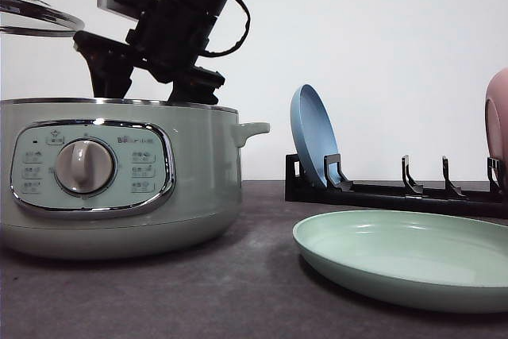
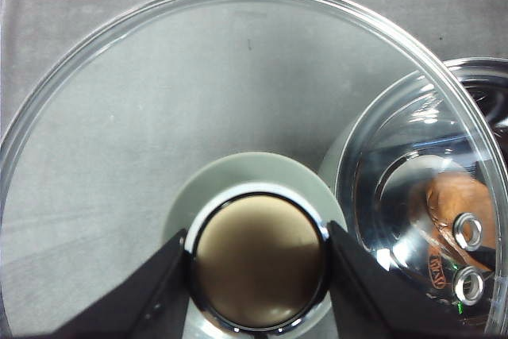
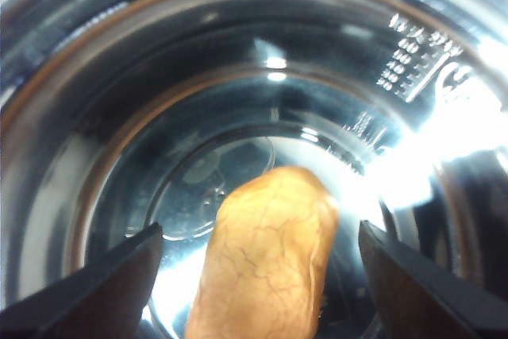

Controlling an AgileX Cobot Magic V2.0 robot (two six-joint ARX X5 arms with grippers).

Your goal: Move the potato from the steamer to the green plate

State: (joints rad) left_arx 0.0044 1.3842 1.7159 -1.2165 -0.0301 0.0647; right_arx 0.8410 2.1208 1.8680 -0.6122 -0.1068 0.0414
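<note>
**Entry: right pincer over potato, grasp pending**

Right pincer (image 3: 258, 275): released, jaws spread wide. I have it lowered inside the steamer (image 1: 198, 172); from the front, its black arm dips past the chrome rim. The jaws stand either side of the potato (image 3: 266, 263), both apart from it, with clear gaps showing.

Potato: orange-brown, cracked matte skin, lying on the mirrored floor of the steamer pot, between the right pincer's jaws and directly ahead of them. It also shows as an orange blur through the glass in the left wrist view.

Left pincer (image 2: 258, 256): clenched on the knob (image 2: 258, 260) of the glass lid (image 2: 159, 117), a finger on each side of it. I hold the lid raised and off to the side of the pot, clear of the opening; its edge shows high up in the front view.

Green plate (image 1: 413, 256): flat on the desk (image 1: 238, 291), outside the steamer on the right pincer's side, nothing on it.

Rack (image 1: 397, 192): black, behind the green plate, carrying an upright blue plate (image 1: 312, 134); a pink plate (image 1: 498, 121) shows at the frame edge.

Step in hand, as I judge it: approach finished, grasp not yet made.

Next move calls for: easing lower if the jaws are not yet at the potato's widest part, closing gently on the lumpy skin, lifting straight up past the rim, then carrying across to the green plate. The lid should stay aside meanwhile.
</note>
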